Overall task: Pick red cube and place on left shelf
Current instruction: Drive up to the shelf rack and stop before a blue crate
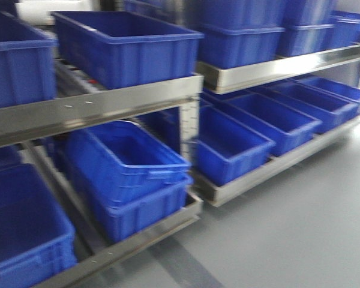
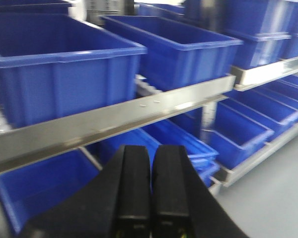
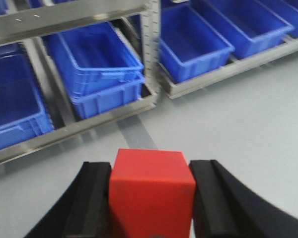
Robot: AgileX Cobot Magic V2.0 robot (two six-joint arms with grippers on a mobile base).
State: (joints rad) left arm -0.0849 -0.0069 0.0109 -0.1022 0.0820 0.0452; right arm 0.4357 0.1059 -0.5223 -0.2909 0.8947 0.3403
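Note:
The red cube [image 3: 151, 191] sits between the black fingers of my right gripper [image 3: 150, 179], which is shut on it and holds it above the grey floor, short of the shelf. The left shelf [image 1: 102, 105] is a tiered steel rack lined with deep-blue crates; it fills the front view and shows in the left wrist view [image 2: 114, 119] and the right wrist view [image 3: 151, 54]. My left gripper [image 2: 151, 153] is shut and empty, pointing at the shelf's upper rail. Neither gripper shows in the front view.
Blue crates [image 1: 123, 45] sit on the upper tier and stacked crates [image 1: 132, 174] on the lower tier. A second rack section [image 1: 276, 66] with more blue crates runs to the right. Grey floor [image 1: 288, 234] lies in front of the racks.

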